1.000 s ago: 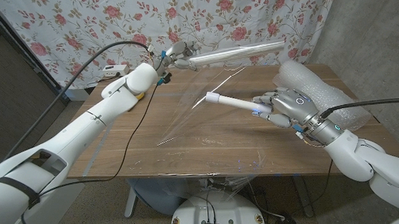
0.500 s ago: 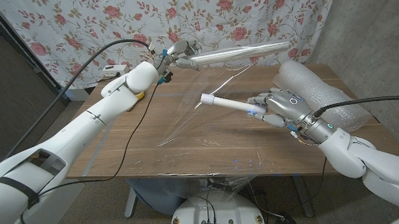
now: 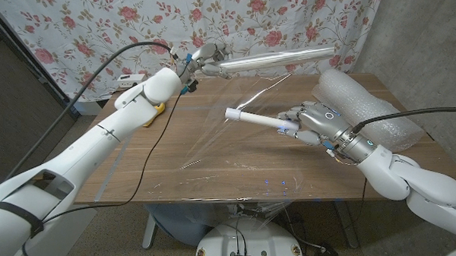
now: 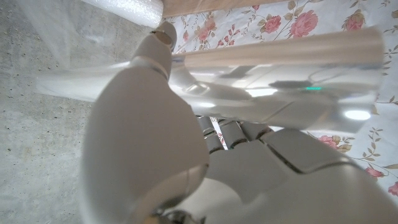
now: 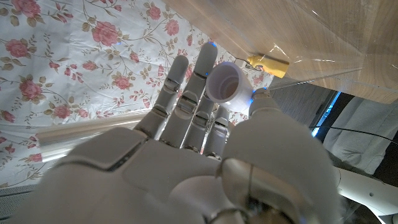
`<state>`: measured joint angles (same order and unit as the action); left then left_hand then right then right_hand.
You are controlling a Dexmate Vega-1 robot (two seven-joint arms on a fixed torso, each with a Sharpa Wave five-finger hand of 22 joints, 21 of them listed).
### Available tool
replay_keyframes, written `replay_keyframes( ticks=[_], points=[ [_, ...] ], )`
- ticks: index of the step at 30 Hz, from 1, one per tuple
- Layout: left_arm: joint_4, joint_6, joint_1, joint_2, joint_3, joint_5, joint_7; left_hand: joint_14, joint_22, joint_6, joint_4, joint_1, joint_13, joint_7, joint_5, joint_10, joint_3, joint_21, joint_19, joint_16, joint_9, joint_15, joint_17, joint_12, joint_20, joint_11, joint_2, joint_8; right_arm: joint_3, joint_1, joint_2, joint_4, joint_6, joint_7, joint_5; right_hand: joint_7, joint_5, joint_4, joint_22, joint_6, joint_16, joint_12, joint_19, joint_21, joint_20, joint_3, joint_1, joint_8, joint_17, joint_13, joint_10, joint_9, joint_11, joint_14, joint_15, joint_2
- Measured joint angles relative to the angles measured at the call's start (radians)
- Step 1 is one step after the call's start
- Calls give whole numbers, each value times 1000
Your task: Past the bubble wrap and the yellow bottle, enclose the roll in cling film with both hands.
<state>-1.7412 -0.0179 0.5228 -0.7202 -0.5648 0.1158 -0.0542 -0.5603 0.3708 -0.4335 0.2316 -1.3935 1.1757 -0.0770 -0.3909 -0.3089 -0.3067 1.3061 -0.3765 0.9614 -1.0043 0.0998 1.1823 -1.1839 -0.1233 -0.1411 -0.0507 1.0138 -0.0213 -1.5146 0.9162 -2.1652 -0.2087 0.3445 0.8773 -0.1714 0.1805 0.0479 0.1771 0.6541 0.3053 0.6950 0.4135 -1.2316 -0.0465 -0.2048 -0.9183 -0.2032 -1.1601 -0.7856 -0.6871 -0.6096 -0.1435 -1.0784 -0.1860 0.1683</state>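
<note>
The right robot hand [image 3: 313,121] grasps one end of the white roll [image 3: 254,119], a thin stiff tube that sticks out from the fingers toward ten o'clock and hangs clear above the table [image 3: 214,163] near its middle. In the right wrist view the tube's open end [image 5: 225,81] shows between the fingertips, so the grip sits on the tube's wall. The left robot hand [image 3: 203,59] is clenched around the near end of the cling film roll [image 3: 275,59], held up over the far edge of the table at about twelve o'clock; a sheet of film [image 3: 227,113] hangs from it down to the table, passing just beside the white roll. The bubble wrap [image 3: 364,100] lies at three o'clock behind the right robot hand, and the yellow bottle [image 3: 157,109] sits at nine o'clock, mostly hidden by the left arm.

The white roll looks light and rigid, smooth enough to slip or spin in the fingers, so a firm hold at the very end seems best, leaving its length free for wrapping. The film is thin, soft and clingy; it will likely wrinkle, stick to itself and tear if pulled unevenly, so it is better steered by its stiff core than by the sheet
</note>
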Motion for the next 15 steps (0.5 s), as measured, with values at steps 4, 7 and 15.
replay_keyframes(
  ticks=[4, 7, 15],
  points=[
    [-8, 0, 0, -1, 1, 1, -2, 0, -7, 0, 0, 0, 0, 0, 0, 0, 0, 7, 0, 0, 0, 0, 0, 0, 0, 0, 0, 0, -14, 11, 8, 3, 5, 4, -7, 0, 0, 0, 0, 0, 0, 0, 0, 0, 0, 0, 0, 0, -3, -2, -4, 0, 4, 0, 0, 0],
    [-13, 0, 0, -3, 2, 2, -7, 0, -12, 2, 0, 0, 0, -2, 0, 0, 0, 10, 0, 0, 4, 0, 0, 0, 0, 0, 0, 1, -33, 27, 18, 9, 11, 6, -10, 0, 0, 0, 0, 0, 0, -1, 0, 0, 0, 0, 1, 0, -5, -2, -6, 0, 5, 0, 0, -1],
    [-31, 0, 4, -7, 8, 0, -13, 0, -23, 4, 0, 0, -4, 0, 7, 0, 0, 15, 4, 0, 8, 0, -1, 0, -4, 0, 0, 8, -75, 62, 38, 20, 18, 10, -19, 0, -1, 0, 0, 0, 0, 1, 0, -4, 0, 0, 1, 1, -9, -5, -6, 1, 5, 0, 0, -2]
  ],
)
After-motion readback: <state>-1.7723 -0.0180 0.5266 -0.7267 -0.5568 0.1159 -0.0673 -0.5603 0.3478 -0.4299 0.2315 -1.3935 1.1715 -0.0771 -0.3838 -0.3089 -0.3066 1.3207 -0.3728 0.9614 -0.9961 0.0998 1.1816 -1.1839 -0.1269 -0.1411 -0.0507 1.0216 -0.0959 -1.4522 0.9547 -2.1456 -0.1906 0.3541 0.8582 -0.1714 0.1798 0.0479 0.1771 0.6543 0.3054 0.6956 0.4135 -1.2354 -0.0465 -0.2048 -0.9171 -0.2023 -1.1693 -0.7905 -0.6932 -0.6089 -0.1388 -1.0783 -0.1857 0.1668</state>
